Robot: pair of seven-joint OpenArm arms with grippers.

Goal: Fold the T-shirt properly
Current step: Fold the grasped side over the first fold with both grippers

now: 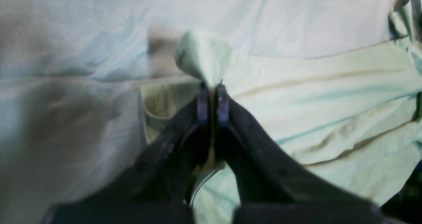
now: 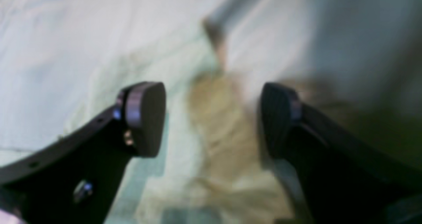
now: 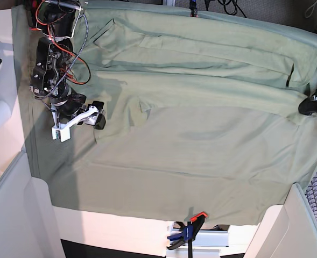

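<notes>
Left wrist view: left gripper (image 1: 212, 100) pinched tight on a bunched fold of the T-shirt (image 1: 313, 118), which lies spread on the tablecloth (image 1: 82, 36). Right gripper (image 2: 212, 118) has fingers wide apart over blurred cloth, gripping nothing; base view shows it at the shirt's edge.

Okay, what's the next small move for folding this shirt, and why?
Probably close the right gripper on the T-shirt first. Its jaws stand open over blurred fabric, while the left gripper is already shut on a pinched fold, so only one side is held.
</notes>
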